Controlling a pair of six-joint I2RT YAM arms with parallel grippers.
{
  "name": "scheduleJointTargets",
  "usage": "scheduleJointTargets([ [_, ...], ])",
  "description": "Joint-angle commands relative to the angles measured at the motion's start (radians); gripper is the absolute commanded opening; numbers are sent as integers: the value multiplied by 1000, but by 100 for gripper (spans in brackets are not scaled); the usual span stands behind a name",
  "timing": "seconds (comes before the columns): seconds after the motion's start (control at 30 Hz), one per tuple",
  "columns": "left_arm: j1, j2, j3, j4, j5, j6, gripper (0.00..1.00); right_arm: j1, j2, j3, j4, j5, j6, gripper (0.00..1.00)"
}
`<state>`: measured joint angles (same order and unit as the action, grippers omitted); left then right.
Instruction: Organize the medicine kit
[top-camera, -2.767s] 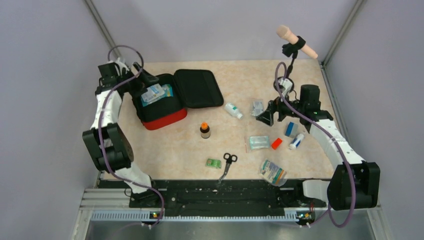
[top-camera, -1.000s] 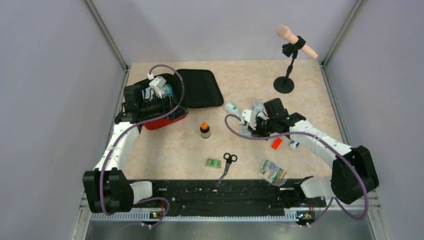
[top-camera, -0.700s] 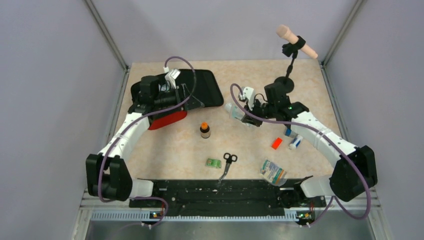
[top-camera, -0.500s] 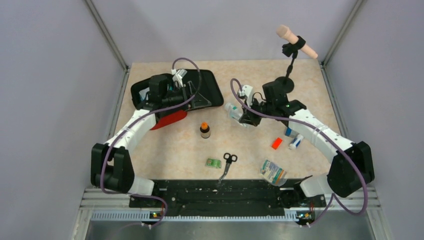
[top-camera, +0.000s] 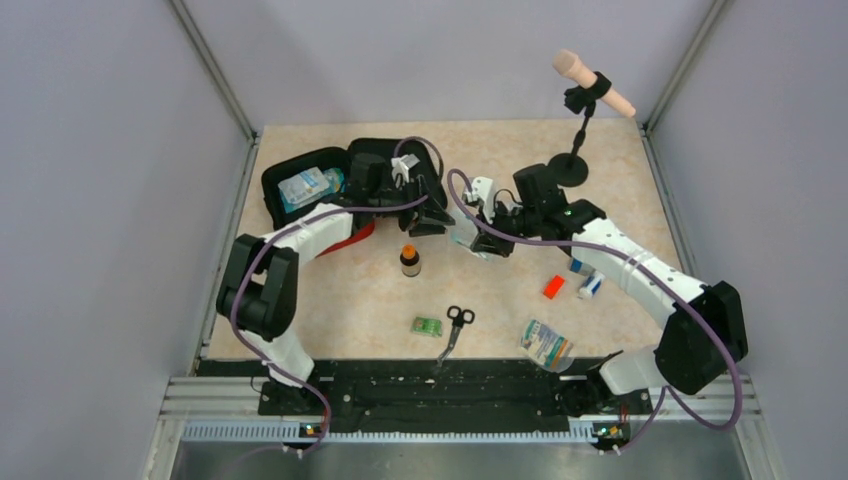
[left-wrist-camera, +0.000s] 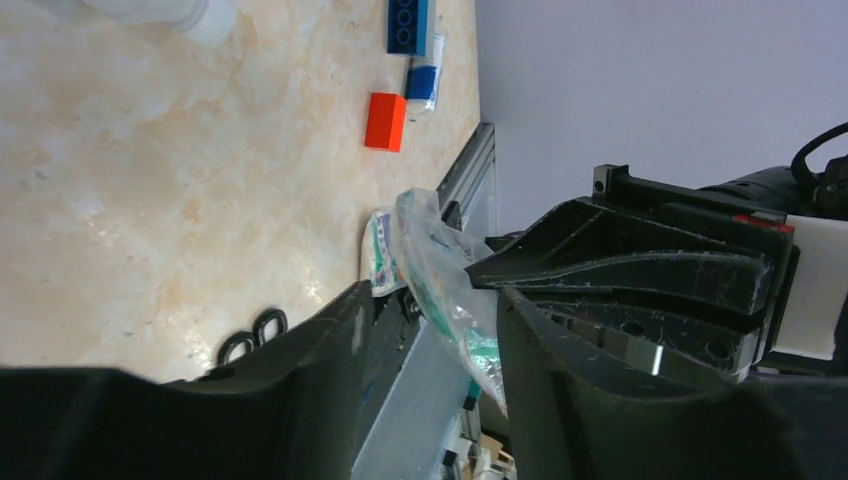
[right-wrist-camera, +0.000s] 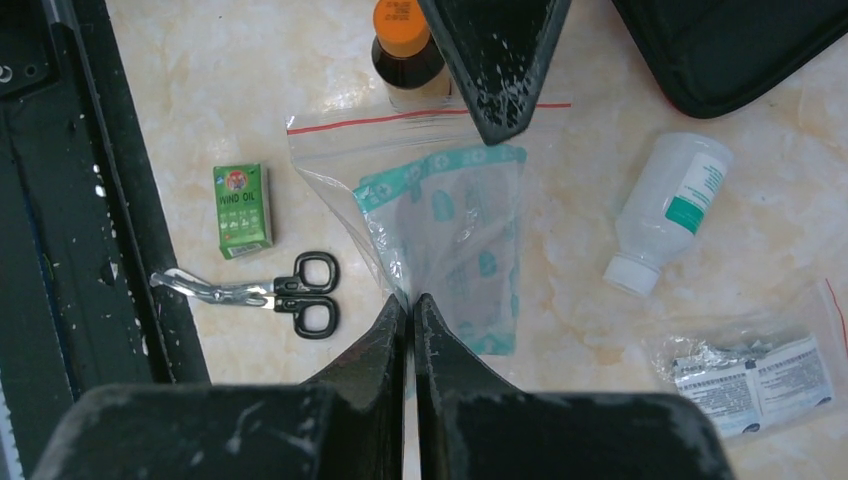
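Top external view first: where is the medicine kit (top-camera: 345, 240)?

Far left of the table, lying open, with a pale packet (top-camera: 305, 186) in its black tray. The left arm (top-camera: 310, 225) stretches across the lid and hides much of it.

And the claws?

They meet mid-table. The right gripper (right-wrist-camera: 408, 300) is pinched tight on one edge of a clear zip bag (right-wrist-camera: 450, 215) with a teal-printed pack inside. The left gripper (left-wrist-camera: 432, 300) is about half open. The bag's film hangs between its fingers (left-wrist-camera: 300, 390), and the jaws are not closed on it.

What lies around them?

Past the bag's red-striped top stands a brown bottle (right-wrist-camera: 405, 45) with an orange cap, partly covered by a left finger in the right wrist view. Beside the bag a white bottle (right-wrist-camera: 668, 205) lies on its side, and near that is another clear bag of foil sachets (right-wrist-camera: 752, 372). Toward the near edge, a green box (right-wrist-camera: 243, 208) and black scissors (right-wrist-camera: 270, 292) sit just beside each other.

Anything further right?

A red block (top-camera: 553, 287), a blue block (top-camera: 580, 264) and a small tube (top-camera: 593, 284) close together. There is a printed pouch (top-camera: 546, 345) nearer the front, and a microphone stand (top-camera: 575, 165) toward the far edge.
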<state>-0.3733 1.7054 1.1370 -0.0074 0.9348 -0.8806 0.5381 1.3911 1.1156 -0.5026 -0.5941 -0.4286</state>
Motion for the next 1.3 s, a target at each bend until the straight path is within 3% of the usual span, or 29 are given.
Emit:
scheduleJointTargets([
  [0.0,-44,35,55,50,51,-26,46,25,2,41,-20,15,-45,0],
  [0.2,-50,52,39,120,103,-102,4,36,8,33,-20,61,-63,1],
  [0.27,-42,42,37,145,112,-104,0,36,10,30,-20,82,-64,37],
  [0.3,-35,32,41,139,111,-84,0,36,11,30,-25,91,-62,49],
  [0.37,-8,12,67,75,102,-9,0,36,3,25,-39,103,-66,64],
  [0.43,42,-12,103,-34,98,75,0,33,-14,10,-47,127,-76,69],
  [0.6,198,-101,208,-276,34,322,0,-8,-54,-40,-31,322,-128,72],
  [0.73,331,-188,243,-401,-77,509,0,-67,-56,-54,-46,295,-92,71],
  [0.87,491,-254,190,-383,-180,565,0,-79,-67,-79,-48,192,-51,71],
  [1.0,590,-254,139,-372,-272,587,0,-79,-76,-87,-46,195,-66,70],
  [1.27,631,-95,106,-361,-363,583,0,-79,-66,-95,-36,186,-72,68],
])
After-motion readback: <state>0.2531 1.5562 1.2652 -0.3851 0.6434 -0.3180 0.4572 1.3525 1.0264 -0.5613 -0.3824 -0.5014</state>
